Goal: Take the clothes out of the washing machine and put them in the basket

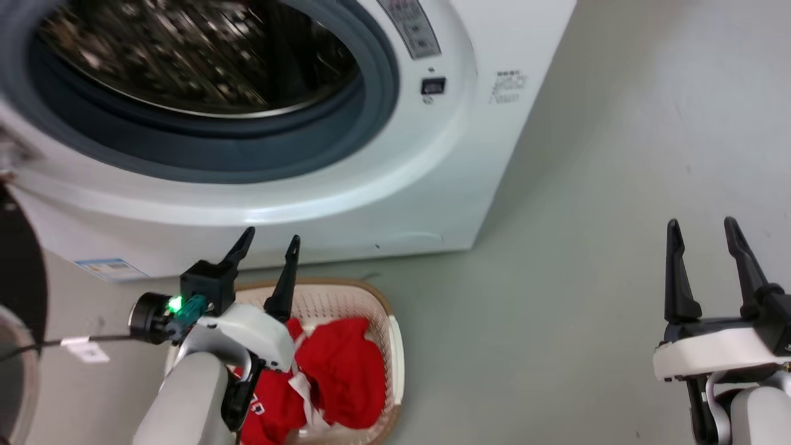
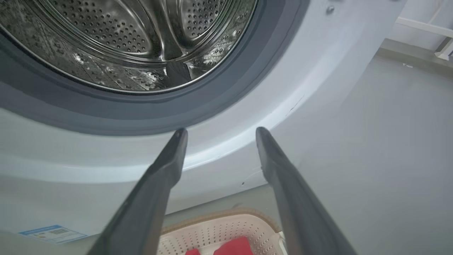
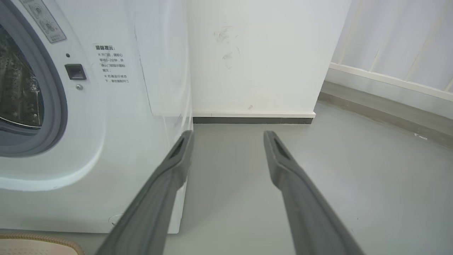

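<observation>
Left gripper (image 1: 272, 235): fingers standing apart, empty, hanging above basket (image 1: 396, 355).
Right gripper (image 1: 701, 221): fingers standing apart, empty, at 4 o'clock.
Clothes (image 1: 346, 371): lying inside basket, at washing machine (image 1: 445, 185)'s 6 o'clock.

grey-green floor (image 3: 354, 170), white wall (image 3: 262, 53), dark baseboard (image 3: 253, 120)

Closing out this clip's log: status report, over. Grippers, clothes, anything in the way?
Left gripper open, empty, near basket. Right gripper open, empty. Red clothes in basket; washing machine porthole open. No obstruction seen.
</observation>
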